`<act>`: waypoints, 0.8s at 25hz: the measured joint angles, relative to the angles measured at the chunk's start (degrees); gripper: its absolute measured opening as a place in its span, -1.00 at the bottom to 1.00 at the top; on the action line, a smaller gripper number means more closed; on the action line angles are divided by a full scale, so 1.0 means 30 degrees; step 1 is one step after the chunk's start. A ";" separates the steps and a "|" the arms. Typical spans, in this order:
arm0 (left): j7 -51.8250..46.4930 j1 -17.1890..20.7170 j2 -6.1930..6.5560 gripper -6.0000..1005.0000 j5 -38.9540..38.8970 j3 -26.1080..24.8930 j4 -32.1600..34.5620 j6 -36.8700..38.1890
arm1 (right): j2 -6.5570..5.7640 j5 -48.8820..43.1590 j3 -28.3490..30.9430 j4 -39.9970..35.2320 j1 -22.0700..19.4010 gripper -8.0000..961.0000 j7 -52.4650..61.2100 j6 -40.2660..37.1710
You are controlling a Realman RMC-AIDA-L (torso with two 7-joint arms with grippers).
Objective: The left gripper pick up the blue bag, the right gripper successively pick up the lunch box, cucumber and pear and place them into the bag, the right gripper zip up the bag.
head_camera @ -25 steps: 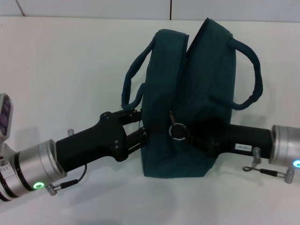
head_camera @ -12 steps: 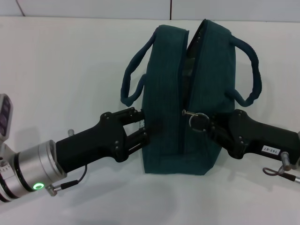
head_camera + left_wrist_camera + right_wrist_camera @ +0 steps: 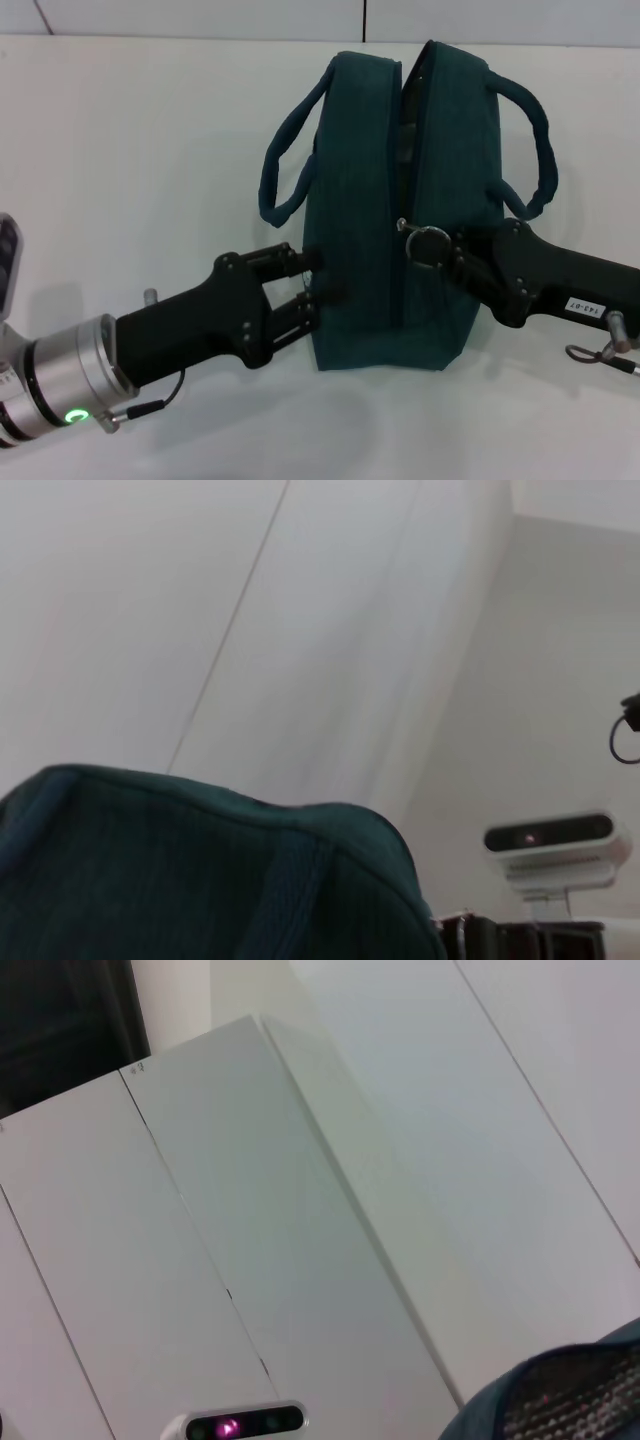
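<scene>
**Bag standing, zipper partly closed**

The blue bag (image 3: 400,250) stands upright on the white counter (image 3: 150,150). The left gripper (image 3: 318,277) is at its left side, jaws spread. The right gripper (image 3: 452,252) pinches the metal zipper ring (image 3: 431,245) with its jaws.

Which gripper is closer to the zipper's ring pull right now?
Right. The right gripper is at the ring pull on the blue bag; the left gripper is at the bag's opposite side.
</scene>
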 joint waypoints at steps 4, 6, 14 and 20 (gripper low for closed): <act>0.0256 0.0011 -0.0059 -0.20 0.0021 0.0335 -0.0136 -0.0048 | 0.0011 0.0001 0.0002 -0.0071 0.0279 -0.96 -0.0087 -0.0045; 0.0497 0.0010 -0.0110 -0.20 0.0021 0.0336 -0.0254 -0.0173 | 0.0027 0.0000 0.0002 -0.0095 0.0493 -0.96 -0.0107 -0.0139; 0.1463 -0.0061 -0.0215 -0.20 -0.0130 0.0313 -0.1243 -0.1005 | 0.0107 -0.0048 0.0002 -0.0478 0.0830 -0.96 0.0030 -0.0405; 0.1926 -0.0186 -0.0269 -0.21 -0.0188 0.0243 -0.1728 -0.1491 | 0.0160 0.0190 0.0001 -0.0463 0.0877 -0.96 0.0121 -0.0582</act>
